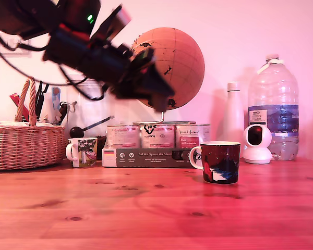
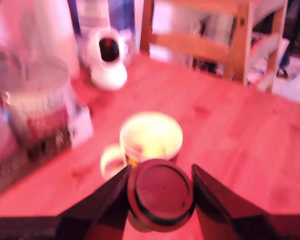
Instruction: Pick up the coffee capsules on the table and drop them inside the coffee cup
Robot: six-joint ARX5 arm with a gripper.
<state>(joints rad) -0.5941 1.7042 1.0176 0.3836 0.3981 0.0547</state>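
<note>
From the exterior view, the arm reaches in from the upper left, blurred and dark, and its gripper (image 1: 164, 94) hangs high in the air in front of an orange globe (image 1: 172, 65). At this angle the tip is only a dark wedge, so I cannot tell from here what it carries. The coffee cup (image 1: 220, 162) stands on the wooden table (image 1: 146, 208), lower and to the exterior view's right of the gripper, its white handle toward the exterior view's left. Farther back sit a row of tins on a flat box (image 1: 146, 157), a small white mug (image 1: 83, 151), a wicker basket (image 1: 26, 146) cut off at the left edge, a white bottle (image 1: 233, 117), a small round white camera (image 1: 257, 144) and a large water bottle (image 1: 274, 107). No capsule shows on the tabletop.

The wrist view is soft and smeared, yet it settles the matter — the two dark fingers (image 2: 107, 200) are closed in on a dark brown capsule (image 2: 160, 192), whose round flat face is turned to the lens. Just beyond it lies the cup's pale open mouth (image 2: 151, 137) — the inside is washed out, so its contents are unreadable. A wooden chair (image 2: 225, 40) stands at the table's far side, partly cropped.
</note>
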